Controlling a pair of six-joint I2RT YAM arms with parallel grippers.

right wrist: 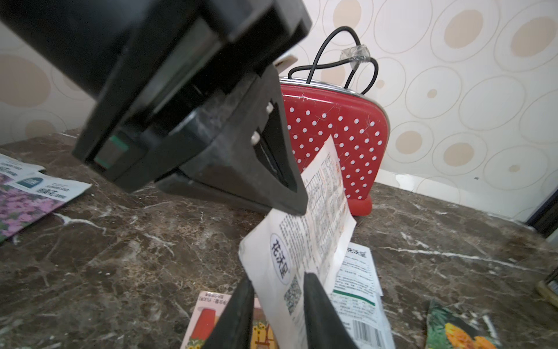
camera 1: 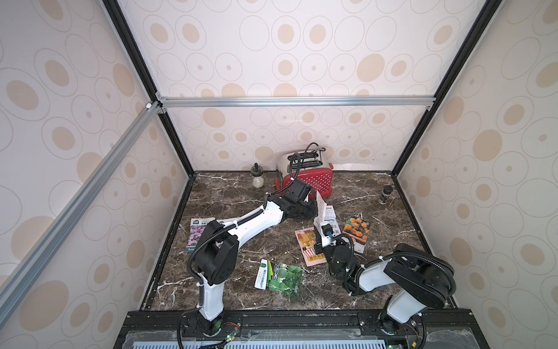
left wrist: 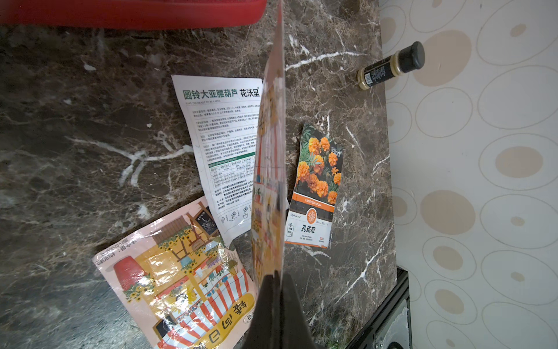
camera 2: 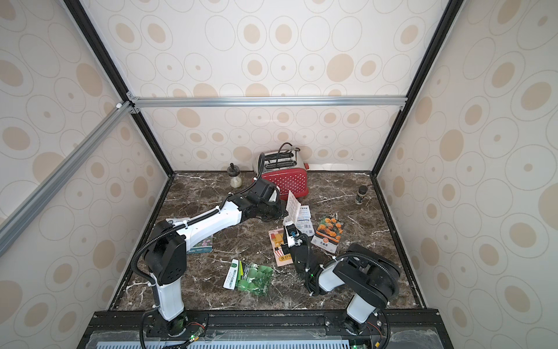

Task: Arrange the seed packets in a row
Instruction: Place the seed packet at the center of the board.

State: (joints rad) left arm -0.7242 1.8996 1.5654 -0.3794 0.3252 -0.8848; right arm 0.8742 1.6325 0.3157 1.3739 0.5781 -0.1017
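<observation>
**A:** Both top views are bright and even. There are only soft, faint shadows on the marble table [camera 1: 229, 193], and the walls are a bit washed out. The frame bars stay straight near the edges.

**B:** Yep. The wrist cams are rougher. There's white glare on the shop-drawing packet [left wrist: 181, 287]. The raised packet [left wrist: 270, 169] and the left gripper [left wrist: 276, 276] sit too close to the lens, so they're mushy and out of focus.
</observation>
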